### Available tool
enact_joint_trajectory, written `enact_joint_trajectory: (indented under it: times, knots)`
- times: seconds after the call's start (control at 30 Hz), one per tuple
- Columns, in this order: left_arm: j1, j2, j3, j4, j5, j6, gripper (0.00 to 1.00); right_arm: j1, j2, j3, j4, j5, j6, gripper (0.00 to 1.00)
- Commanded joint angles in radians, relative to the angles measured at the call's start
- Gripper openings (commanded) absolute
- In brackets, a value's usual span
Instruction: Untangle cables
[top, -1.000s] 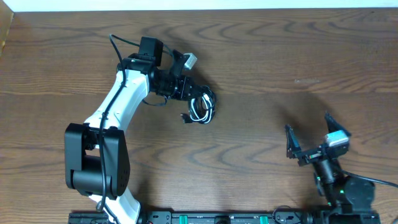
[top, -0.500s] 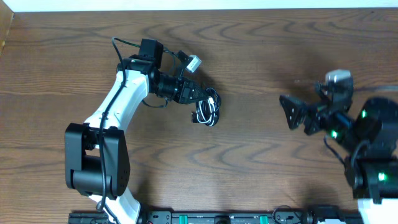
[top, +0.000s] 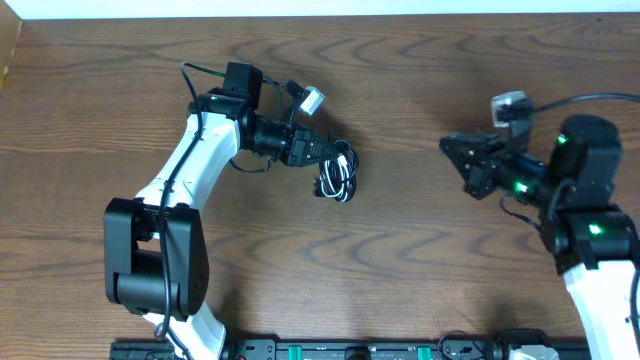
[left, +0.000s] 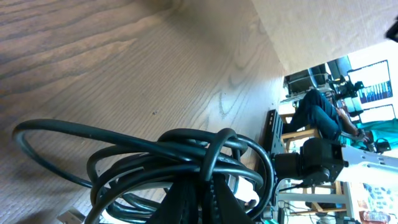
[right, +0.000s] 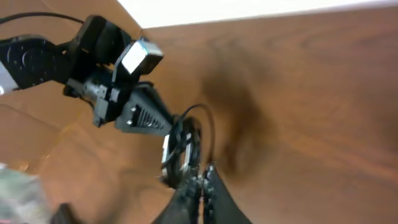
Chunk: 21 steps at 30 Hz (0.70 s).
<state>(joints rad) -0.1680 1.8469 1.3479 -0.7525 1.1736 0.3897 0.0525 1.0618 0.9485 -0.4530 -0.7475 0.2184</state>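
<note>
Beneath both claws: brown wood-grain table (top: 400, 230). Behind L claw (top: 335, 152): white-and-blk L arm (top: 190, 160), reaching in from the table's near-left side. Behind R claw (top: 465, 165): blk R arm (top: 590, 230), w/ green lights lit, at the table's right side.

L claw: clenched, grasping cable bundle (top: 338, 178). Seen from L wrist cam as 2 dark fingers (left: 186, 199) pinched tight together, w/ several loops of blk cable (left: 155, 149) crossing right at the tips.

R claw: clenched on nothing, per R wrist cam, fingers pressed together (right: 202, 180) over bare wood. Aimed toward L claw, well apart from it, w/ open table between the 2.

Cable bundle: at L claw tips, hanging just past them on the side away from L arm. Cannot tell if touching table. Well apart from R claw, straight ahead of its tips in R wrist cam.

Wht cable (top: 346, 165): a few short pale strands inside the blk loops, just beside L claw tips. Also visible in R wrist cam as a pale streak. Plugs small but can be made out at the bundle's edge.
</note>
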Motion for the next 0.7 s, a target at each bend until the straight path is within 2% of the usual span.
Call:
enact_joint_trajectory:
  times: [0.0, 0.07, 0.1, 0.13, 0.27, 0.57, 0.6, 0.67]
  knots:
    - [0.004, -0.003, -0.003, -0.002, 0.047, 0.012, 0.07, 0.061, 0.066, 0.017, 0.009, -0.041, 0.114, 0.01]
    - [0.004, -0.003, -0.003, -0.002, 0.047, 0.0, 0.07, 0.107, 0.122, 0.017, 0.033, -0.04, 0.173, 0.23]
    - [0.004, -0.003, -0.003, -0.003, 0.047, -0.002, 0.07, 0.138, 0.16, 0.017, 0.059, -0.04, 0.216, 0.4]
    - [0.004, -0.003, -0.003, -0.006, 0.047, -0.002, 0.08, 0.163, 0.192, 0.017, 0.083, -0.035, 0.25, 0.42]
    - [0.004, -0.003, -0.003, -0.009, 0.046, -0.002, 0.08, 0.278, 0.362, 0.017, 0.231, 0.012, 0.449, 0.3]
    - [0.004, -0.003, -0.003, -0.01, 0.046, -0.002, 0.07, 0.353, 0.524, 0.017, 0.389, 0.011, 0.607, 0.2]
    - [0.004, -0.003, -0.003, -0.01, 0.045, -0.002, 0.08, 0.352, 0.526, 0.017, 0.391, 0.012, 0.623, 0.11]
    - [0.004, -0.003, -0.003, -0.009, 0.045, -0.002, 0.07, 0.348, 0.526, 0.017, 0.391, 0.011, 0.623, 0.04]
